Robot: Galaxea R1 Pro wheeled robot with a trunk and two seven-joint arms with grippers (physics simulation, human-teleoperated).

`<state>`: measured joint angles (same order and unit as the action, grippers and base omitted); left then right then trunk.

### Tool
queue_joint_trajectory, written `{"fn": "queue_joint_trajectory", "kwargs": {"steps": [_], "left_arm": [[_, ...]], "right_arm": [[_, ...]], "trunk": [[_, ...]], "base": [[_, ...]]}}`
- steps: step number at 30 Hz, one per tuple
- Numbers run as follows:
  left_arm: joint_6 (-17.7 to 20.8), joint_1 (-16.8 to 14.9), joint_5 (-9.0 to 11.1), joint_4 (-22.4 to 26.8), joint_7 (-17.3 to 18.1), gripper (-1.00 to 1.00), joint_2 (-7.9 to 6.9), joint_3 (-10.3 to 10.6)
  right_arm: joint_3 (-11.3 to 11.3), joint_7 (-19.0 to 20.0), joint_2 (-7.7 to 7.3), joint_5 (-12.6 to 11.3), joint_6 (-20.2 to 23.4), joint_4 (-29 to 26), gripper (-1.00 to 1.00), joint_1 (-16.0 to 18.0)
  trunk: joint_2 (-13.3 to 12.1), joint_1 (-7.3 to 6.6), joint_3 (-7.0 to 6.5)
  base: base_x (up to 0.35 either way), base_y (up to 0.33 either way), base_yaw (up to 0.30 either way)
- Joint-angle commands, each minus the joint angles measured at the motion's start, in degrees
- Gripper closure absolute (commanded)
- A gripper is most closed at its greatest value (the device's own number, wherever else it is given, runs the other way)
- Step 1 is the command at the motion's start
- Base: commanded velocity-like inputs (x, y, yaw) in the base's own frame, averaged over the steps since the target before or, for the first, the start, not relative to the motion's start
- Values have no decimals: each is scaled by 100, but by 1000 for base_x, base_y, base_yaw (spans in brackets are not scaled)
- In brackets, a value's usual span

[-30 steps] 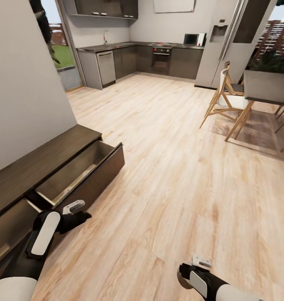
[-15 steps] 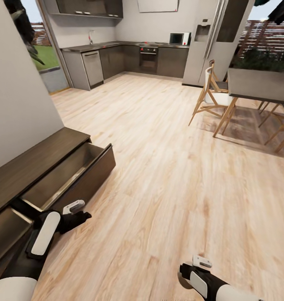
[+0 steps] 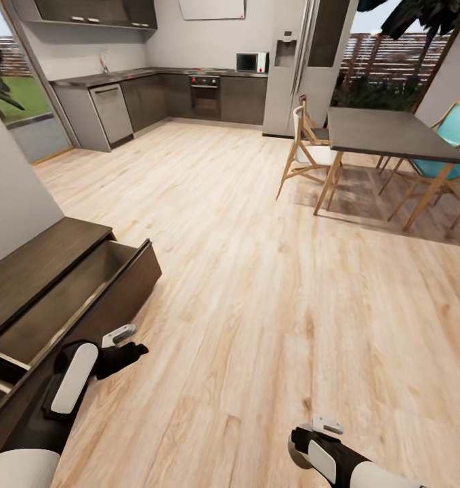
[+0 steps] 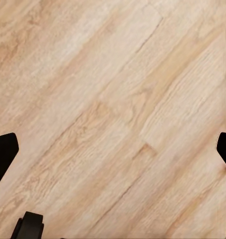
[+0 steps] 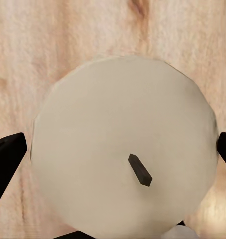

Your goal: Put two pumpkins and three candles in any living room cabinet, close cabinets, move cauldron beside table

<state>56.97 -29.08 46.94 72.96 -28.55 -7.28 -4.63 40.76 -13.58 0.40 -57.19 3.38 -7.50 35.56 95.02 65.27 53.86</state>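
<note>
Right wrist view, pale round candle (image 5: 122, 149) with 1 dark wick, seemingly clamped between right gripper (image 5: 117, 154) fingers

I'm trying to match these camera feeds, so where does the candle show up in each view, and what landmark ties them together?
Right wrist view: centre, the pale round candle, wick toward the camera, between the dark fingertips.
Head view: at the bottom edge under the right end effector; the candle itself is too hidden to make out.
Left wrist view: bare planks between the left end effector fingertips.
Shared landmark: the light wood floor.
</note>
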Motion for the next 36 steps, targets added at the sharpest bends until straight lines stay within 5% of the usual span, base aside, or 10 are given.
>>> {"fn": "queue_joint_trajectory", "kwargs": {"steps": [1,15,24,36], "left_arm": [[14,-3,61,7,-54,-100,-2,0],[13,-1,52,9,-63,-100,-2,32],[10,0,52,16,-63,-100,-2,41],[10,4,52,16,-63,-100,-2,41]], "right_arm": [[35,-42,-2,-11,32,-9,100,4],[38,-75,0,-11,21,-6,100,4],[38,-74,3,-11,23,-9,100,4],[44,-74,4,-5,14,-14,100,4]], "trunk": [[2,1,4],[2,1,4],[2,1,4],[2,1,4]], "base": [[125,-92,-280],[231,-169,-108],[312,-19,-262],[327,0,-32]]}}
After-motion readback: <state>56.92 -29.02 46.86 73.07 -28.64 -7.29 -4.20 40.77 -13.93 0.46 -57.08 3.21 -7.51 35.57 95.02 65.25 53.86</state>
